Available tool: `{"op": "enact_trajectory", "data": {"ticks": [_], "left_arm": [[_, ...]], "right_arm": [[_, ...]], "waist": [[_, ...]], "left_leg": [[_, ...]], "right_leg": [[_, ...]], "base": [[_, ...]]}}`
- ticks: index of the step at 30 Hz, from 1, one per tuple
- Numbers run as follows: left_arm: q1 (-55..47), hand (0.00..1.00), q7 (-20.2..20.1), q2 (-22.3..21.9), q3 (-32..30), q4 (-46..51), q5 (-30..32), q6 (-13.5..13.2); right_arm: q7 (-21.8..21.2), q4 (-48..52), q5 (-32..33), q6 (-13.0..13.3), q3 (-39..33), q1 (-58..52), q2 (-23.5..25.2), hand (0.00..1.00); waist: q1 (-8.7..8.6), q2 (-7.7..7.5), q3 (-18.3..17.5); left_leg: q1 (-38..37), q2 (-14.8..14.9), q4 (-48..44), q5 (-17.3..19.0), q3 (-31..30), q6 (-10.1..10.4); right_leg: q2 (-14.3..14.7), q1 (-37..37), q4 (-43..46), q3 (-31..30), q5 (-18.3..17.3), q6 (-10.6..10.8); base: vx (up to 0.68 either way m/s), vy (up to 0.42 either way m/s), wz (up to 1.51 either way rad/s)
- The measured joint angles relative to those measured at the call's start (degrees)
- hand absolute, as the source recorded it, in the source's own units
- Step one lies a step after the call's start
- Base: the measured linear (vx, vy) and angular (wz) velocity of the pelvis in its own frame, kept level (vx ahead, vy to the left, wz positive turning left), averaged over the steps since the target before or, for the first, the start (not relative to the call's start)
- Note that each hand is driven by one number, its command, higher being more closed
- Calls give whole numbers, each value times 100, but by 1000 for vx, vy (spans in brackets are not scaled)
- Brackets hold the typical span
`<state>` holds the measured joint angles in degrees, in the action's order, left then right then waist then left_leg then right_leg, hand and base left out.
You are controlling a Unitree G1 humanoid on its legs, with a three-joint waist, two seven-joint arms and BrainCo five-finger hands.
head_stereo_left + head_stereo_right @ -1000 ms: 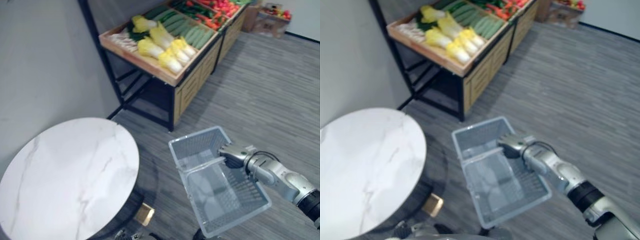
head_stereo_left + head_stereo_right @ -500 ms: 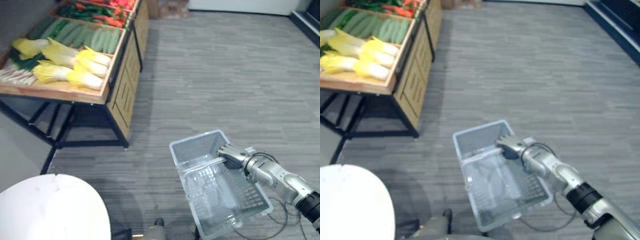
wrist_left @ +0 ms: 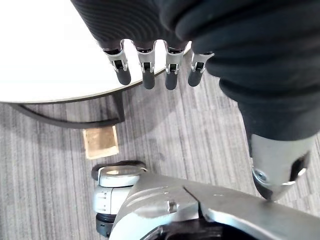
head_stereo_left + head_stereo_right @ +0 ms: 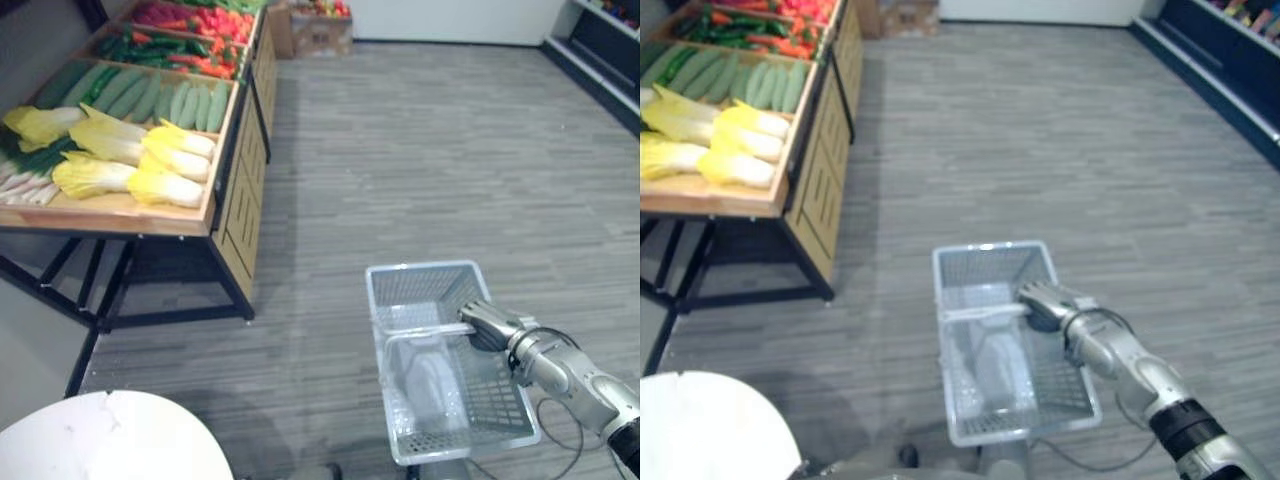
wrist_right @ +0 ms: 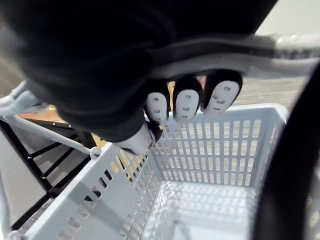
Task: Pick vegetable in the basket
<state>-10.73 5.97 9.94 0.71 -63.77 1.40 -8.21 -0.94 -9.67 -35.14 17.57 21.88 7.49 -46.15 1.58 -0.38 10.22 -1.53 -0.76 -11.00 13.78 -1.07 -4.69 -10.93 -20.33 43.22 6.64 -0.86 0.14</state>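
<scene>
Gripping: right hand [image 4: 490, 325], fingers [image 5: 187, 102] curled round basket [image 4: 420, 270] handle [image 4: 420, 333].
Left hand [image 3: 145, 50]: fingers straight and relaxed, by table [image 3: 50, 50] edge.
Vegetables [image 4: 130, 165]: on stand [image 4: 225, 215], well apart from basket.

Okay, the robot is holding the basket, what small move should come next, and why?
Probably a step toward the wooden stand, basket in tow. The right hand is curled round the basket's handle, no vegetable shows inside it, and the cabbages lie on the stand off to the robot's left across the floor, likely beyond reach of the open left hand.
</scene>
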Motion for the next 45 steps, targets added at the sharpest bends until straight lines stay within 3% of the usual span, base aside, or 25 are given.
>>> {"op": "enact_trajectory", "data": {"ticks": [3, 7, 11, 12, 14, 15, 18, 19, 20, 22, 24, 27, 29, 30, 31, 32, 33, 34, 36, 38, 39, 40, 42, 43, 45], "left_arm": [[309, 0, -1, 51, 116, 22, -6, 2], [713, 0, 56, 25, 181, 456, -12, -9], [673, 0, 146, 74, 174, 776, -28, -58], [621, 0, 181, 65, 166, 754, -29, -60], [592, 0, 201, -82, 161, 638, -27, -68], [562, 0, 200, -186, 153, 515, -26, -61], [439, 0, 202, -201, -73, 400, -9, -35], [296, 0, 200, -201, -109, 398, -14, -39], [236, 0, 197, -216, -173, 462, -24, -59], [203, 0, 194, -188, -204, 476, -5, -61], [162, 0, 172, -223, -216, 461, 1, -44], [-27, 0, 140, -276, -245, 464, 64, -24], [-194, 0, 78, -340, -284, 454, 229, 3], [-251, 0, 44, -355, -283, 452, 270, 2], [-289, 0, 14, -330, -326, 438, 401, 5], [-284, 0, 8, -319, -349, 447, 404, 2], [-273, 0, 8, -315, -447, 472, 412, -3], [-244, 0, -9, -314, -537, 472, 442, 2], [-247, 0, -10, -347, -754, 440, 453, 1], [-312, 0, 2, -332, -824, 442, 453, 7], [-352, 0, 0, -273, -835, 464, 452, 9], [-363, 0, 5, -177, -794, 482, 447, 44], [-258, 0, 13, -17, -569, 509, 443, 132], [-222, 0, 32, -17, -481, 555, 441, 134], [-152, 0, 44, -27, -334, 647, 434, 134]], "right_arm": [[34, -64, 21, 16, -244, 2, 86, 100], [65, -649, 35, 15, -393, 39, 93, 100], [66, -1015, 31, -80, -665, -3, 164, 100], [87, -1197, 28, -107, -879, 3, 173, 100], [98, -1524, 28, -256, -1064, 68, 151, 100], [100, -1682, 28, -334, -1126, 124, 151, 100], [100, -1851, 25, -498, -1127, 78, 154, 100], [143, -1913, 25, -574, -1139, 68, 149, 100], [184, -2000, 29, -579, -1155, 68, 148, 100], [225, -2047, 35, -582, -1195, 83, 150, 100], [287, -2047, 41, -576, -1202, 140, 156, 100], [292, -2045, 195, -540, -1177, 150, 208, 100], [309, -2040, 225, -520, -1179, 155, 220, 100], [309, -2040, 233, -514, -1175, 155, 222, 100], [315, -2048, 237, -515, -1161, 156, 333, 100], [315, -2048, 236, -513, -1111, 172, 404, 100], [315, -2049, 236, -483, -1010, 223, 425, 100], [315, -2052, 236, -484, -999, 221, 482, 100], [302, -2052, 233, -472, -971, 221, 558, 100], [330, -2135, 232, -479, -971, 196, 742, 100], [329, -2314, 213, -482, -969, 196, 963, 100], [324, -2444, 188, -479, -965, 105, 1134, 100], [319, -2517, 188, -495, -1017, -149, 1154, 100], [323, -2511, 183, -512, -1145, -341, 1154, 100], [329, -2510, 150, -551, -1427, -621, 1140, 100]], "waist": [[-34, 52, 49], [-88, 54, 161], [-270, -78, 167], [-287, 103, 63], [-221, 256, -27], [-150, 311, -62], [-84, 279, -25], [47, 279, -27], [98, 221, -1], [245, 130, 45], [377, 126, 61], [480, 172, 63], [520, 276, 3], [555, 333, -32], [681, 331, -65], [694, 209, -75], [699, 138, -64], [695, 124, -63], [706, 76, -114], [721, -65, -237], [702, -175, -261], [587, -283, -275], [435, -392, -272], [309, -360, -265], [212, -279, -242]], "left_leg": [[30, 84, -12, 32, -144, 35], [-217, 139, 135, 162, -439, 295], [-765, 345, 281, 664, -763, 657], [-786, 639, 97, 842, -859, 785], [-351, 927, -831, 699, -917, 855], [-3, 1081, -1619, 381, -920, 857], [826, 1277, -3755, -1317, -888, 863], [1206, 1290, -4907, -1098, -693, 781], [1484, 1236, -5354, -911, -563, 715], [2047, 1117, -5525, -659, -192, 589], [2606, 1039, -5151, -431, 126, 542], [2845, 950, -3125, -329, 935, 564], [2641, 768, -695, -986, 1495, 680], [2558, 736, -150, -1254, 1526, 723], [2385, 710, 61, -1962, 1702, 464], [2405, 619, 32, -1878, 1768, 377], [2543, 575, -331, -1684, 1827, 50], [2663, 672, -802, -1481, 2208, -201], [2429, 592, -803, -1204, 2653, -428], [1985, 309, -265, -948, 2548, -416], [1622, 117, 10, -891, 2377, -358], [1325, -39, 97, -837, 2018, -396], [906, -304, 221, -763, 1381, -392], [569, -400, 323, -741, 934, -430], [185, -447, 442, -687, 360, -464]], "right_leg": [[21, -143, -1111, 329, -76, 25], [10, -112, -3605, 224, 329, 570], [-117, -62, -3612, 311, 294, 513], [69, -158, -3254, 459, 574, 587], [362, -198, -2996, 683, 480, 356], [599, -79, -2985, 785, 318, 144], [971, 697, -3164, 903, -62, -92], [1142, 1279, -3457, 816, -154, -203], [1188, 1589, -3641, 787, -194, -241], [1200, 2053, -3930, 662, -251, -312], [1215, 2327, -4164, 550, -305, -290], [1149, 2766, -4345, 455, -569, -106], [1143, 3029, -4445, 405, -846, 62], [1178, 3082, -4454, 361, -922, 94], [1148, 3179, -4472, 203, -1060, 110], [1080, 3157, -4471, 192, -1076, 75], [981, 3169, -4451, 227, -983, 174], [911, 3249, -4369, 259, -894, 292], [800, 3219, -3845, 290, -859, 356], [634, 2706, -2355, 271, -882, 551], [440, 2119, -722, 137, -440, 1309], [435, 1515, 615, -130, 604, 1677], [378, 775, 2136, -278, 604, 1523], [333, 468, 2451, -291, 372, 1129], [194, 178, 2274, -194, 16, 562]], "base": [[188, 19, 22], [311, -127, 41], [437, -348, 56], [515, -410, 40], [539, -419, 11], [600, -422, -10], [610, -348, -7], [681, -333, -26], [544, -256, -30], [472, -176, -27], [408, -76, -40], [455, 66, -22], [517, 157, -7], [509, 161, -28], [404, 117, -25], [592, 177, -11], [444, 170, 26], [433, 191, 33], [378, 218, 39], [387, 213, 49], [401, 161, 98], [413, 127, 120], [532, 26, 186], [455, -25, 200], [368, -83, 182]]}}
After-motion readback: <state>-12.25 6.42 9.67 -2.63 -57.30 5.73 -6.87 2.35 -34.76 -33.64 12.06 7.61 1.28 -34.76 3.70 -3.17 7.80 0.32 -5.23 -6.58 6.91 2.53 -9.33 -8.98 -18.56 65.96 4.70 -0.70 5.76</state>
